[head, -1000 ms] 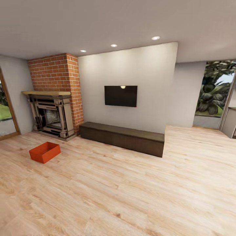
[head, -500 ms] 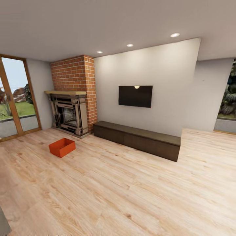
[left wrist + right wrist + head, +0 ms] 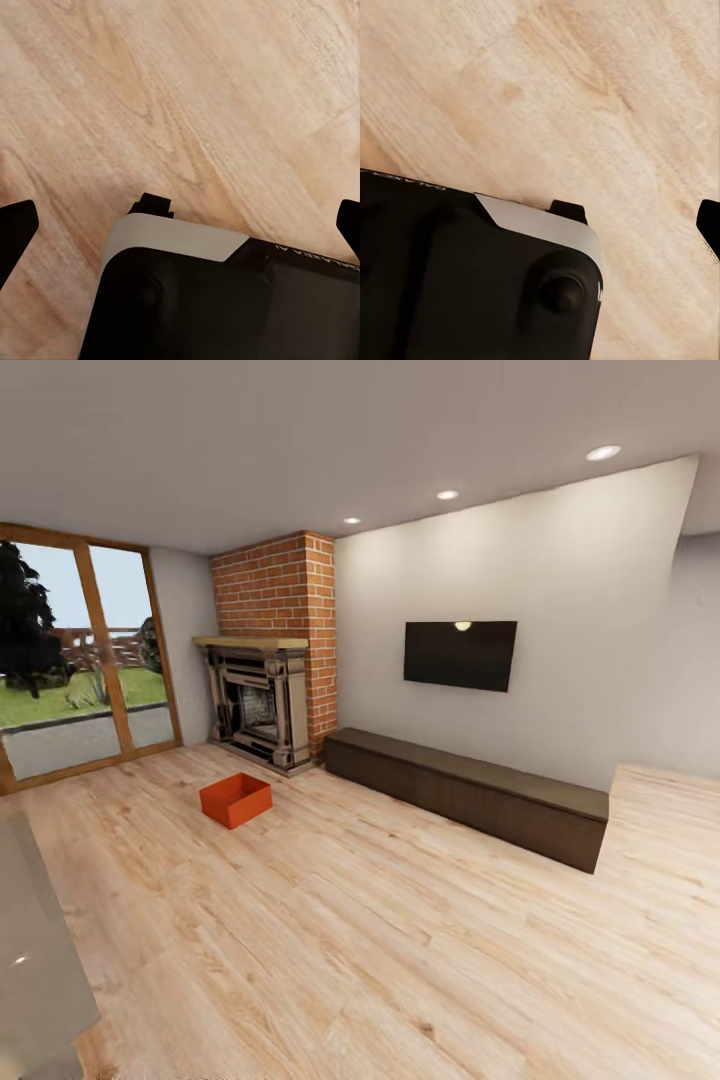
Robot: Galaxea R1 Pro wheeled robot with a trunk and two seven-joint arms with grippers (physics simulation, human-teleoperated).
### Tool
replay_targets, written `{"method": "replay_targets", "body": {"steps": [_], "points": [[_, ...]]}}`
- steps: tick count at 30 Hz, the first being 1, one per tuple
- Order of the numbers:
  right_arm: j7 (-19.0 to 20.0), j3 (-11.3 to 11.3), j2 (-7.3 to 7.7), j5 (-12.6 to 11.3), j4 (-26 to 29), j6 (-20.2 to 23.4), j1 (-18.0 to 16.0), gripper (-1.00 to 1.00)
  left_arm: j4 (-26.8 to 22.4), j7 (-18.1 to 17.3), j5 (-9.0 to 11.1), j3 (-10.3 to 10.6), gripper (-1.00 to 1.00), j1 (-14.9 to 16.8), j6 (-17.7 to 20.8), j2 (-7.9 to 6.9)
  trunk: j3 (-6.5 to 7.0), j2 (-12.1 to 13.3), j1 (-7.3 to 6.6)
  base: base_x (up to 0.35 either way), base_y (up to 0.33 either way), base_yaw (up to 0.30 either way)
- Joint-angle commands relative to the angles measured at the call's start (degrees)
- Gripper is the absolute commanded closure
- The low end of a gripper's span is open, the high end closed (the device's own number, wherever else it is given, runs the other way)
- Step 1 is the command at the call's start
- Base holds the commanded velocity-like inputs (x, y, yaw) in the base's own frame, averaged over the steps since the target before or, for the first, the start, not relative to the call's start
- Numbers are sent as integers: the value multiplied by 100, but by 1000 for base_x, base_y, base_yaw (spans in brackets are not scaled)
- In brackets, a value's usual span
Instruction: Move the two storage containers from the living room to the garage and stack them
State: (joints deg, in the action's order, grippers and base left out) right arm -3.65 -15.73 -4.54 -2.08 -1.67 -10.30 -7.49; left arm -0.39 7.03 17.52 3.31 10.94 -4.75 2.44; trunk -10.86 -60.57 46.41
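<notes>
Work on this job has hardly begun, I think. From the head view, one storage container sits on the wood floor of the living room, just in front of the fireplace. It is an orange-red bin with no lid, and its open side faces up. Its long side seems to run from the fireplace out toward the middle of the room, a bit slanted, but it is small here, so I am not sure. The glass doors are beside the fireplace on one side. The long dark cabinet runs along the wall on the fireplace's other side, with a black TV above it. Nothing is in the garage yet, as far as I can judge, so both bins must be carried there and stacked.

From the left wrist view, the left gripper hangs over the wood floor. Its dark fingers are wide apart and hold nothing.

From the right wrist view, one dark tip of the right gripper's fingers sits over the wood floor. I cannot tell if these fingers are apart or together.
</notes>
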Motion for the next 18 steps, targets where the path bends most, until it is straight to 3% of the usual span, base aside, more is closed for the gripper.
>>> {"method": "replay_targets", "body": {"steps": [1, 6, 18], "points": [[-22, -44, -3, -21, -18, -32, -7, -100, 5, 15, 43, 37, -100, 5, -18, 2, -8, -6, 3, 143, 0, 246], [-22, -39, -3, -25, -18, -38, -7, -100, 8, 16, 49, 31, -100, 5, -9, -10, -8, -6, 3, 250, 0, 98], [-23, -44, -1, -34, -18, -11, -7, -100, 12, 18, 53, 29, -100, 5, 0, -15, -8, -6, 3, 318, 0, 5]]}}
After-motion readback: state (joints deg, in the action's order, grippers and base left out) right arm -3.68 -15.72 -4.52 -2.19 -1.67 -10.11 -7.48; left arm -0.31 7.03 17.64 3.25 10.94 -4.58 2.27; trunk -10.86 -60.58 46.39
